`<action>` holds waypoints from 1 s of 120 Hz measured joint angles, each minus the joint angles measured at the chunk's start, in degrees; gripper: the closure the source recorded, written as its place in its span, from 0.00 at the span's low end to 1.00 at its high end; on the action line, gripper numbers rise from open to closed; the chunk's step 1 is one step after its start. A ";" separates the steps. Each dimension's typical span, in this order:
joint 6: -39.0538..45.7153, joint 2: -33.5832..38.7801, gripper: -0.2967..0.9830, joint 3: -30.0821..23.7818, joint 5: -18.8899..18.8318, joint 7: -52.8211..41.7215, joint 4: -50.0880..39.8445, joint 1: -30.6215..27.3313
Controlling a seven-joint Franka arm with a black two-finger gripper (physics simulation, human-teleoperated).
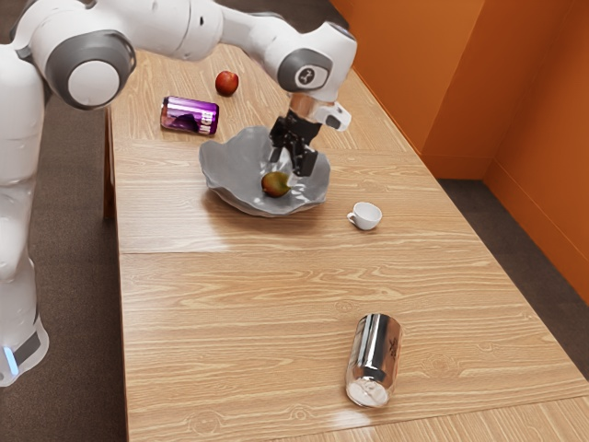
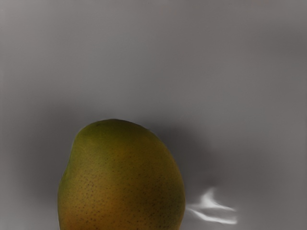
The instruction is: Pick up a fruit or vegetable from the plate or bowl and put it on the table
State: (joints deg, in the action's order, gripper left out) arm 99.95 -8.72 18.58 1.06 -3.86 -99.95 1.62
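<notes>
At the exterior view's left, a purple can [image 1: 190, 116] lies on its side on the table [image 1: 221, 313], near a round red fruit [image 1: 226, 83]. Next comes a wavy-rimmed gray bowl [image 1: 225, 166], with the green-and-orange mango [image 1: 275, 185] resting inside. The hand [image 1: 293, 164] is over the bowl, its fingers spread apart, gripping nothing. Farther right are a small white cup [image 1: 367, 216] and a silver can [image 1: 374, 354] on its side.

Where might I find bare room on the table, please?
Bare wood lies between the bowl and silver can, and from that can to the table's edge on the exterior view's left. Crowded: the bowl, with mango and hand, beside cup and purple can.
</notes>
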 joint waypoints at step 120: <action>6.41 -1.38 0.23 1.89 -0.03 15.73 -4.40 0.25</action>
State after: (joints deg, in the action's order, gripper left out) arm 106.36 -10.10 20.48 1.03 11.87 -104.35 1.87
